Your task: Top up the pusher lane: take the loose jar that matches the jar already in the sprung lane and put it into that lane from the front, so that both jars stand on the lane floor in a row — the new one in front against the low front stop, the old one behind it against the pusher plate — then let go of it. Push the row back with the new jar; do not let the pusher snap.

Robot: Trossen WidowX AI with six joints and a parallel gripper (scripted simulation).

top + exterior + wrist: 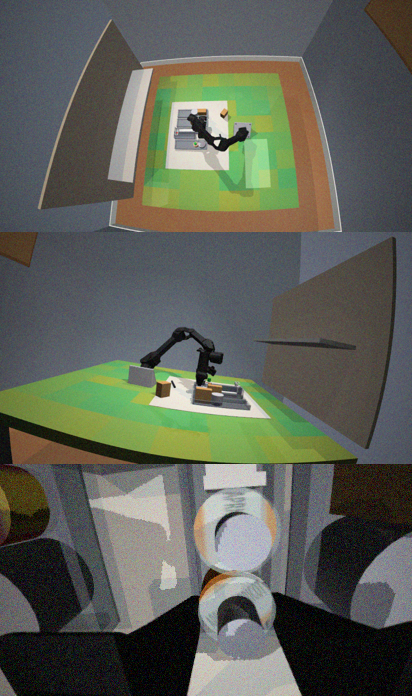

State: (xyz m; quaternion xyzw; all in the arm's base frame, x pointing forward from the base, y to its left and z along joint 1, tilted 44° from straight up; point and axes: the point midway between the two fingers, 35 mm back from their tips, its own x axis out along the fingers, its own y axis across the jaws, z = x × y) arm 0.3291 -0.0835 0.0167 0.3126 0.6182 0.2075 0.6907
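Front jar relative to the old jar, wrist view.
My hand (200, 384) (234, 602) pinches the front jar (237, 604); the old jar (236, 530) lies just ahead, toward the pusher plate (235, 476).

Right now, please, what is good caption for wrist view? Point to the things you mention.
Black jaws hold a round jar (266, 609), close in front of its matching jar (201, 534).

Two matching pale-topped jars (236, 501) (212, 609), at least two wide cylinders (387, 584) (12, 609), three brown blocks (162, 389) (203, 394) (215, 388), one green-topped container (195, 144) (209, 379), four lanes (185, 144), one white sheet (198, 162) (178, 403), one short black rod (173, 384) and one black arm (222, 144) (181, 333) share a single table (198, 195) (115, 410).
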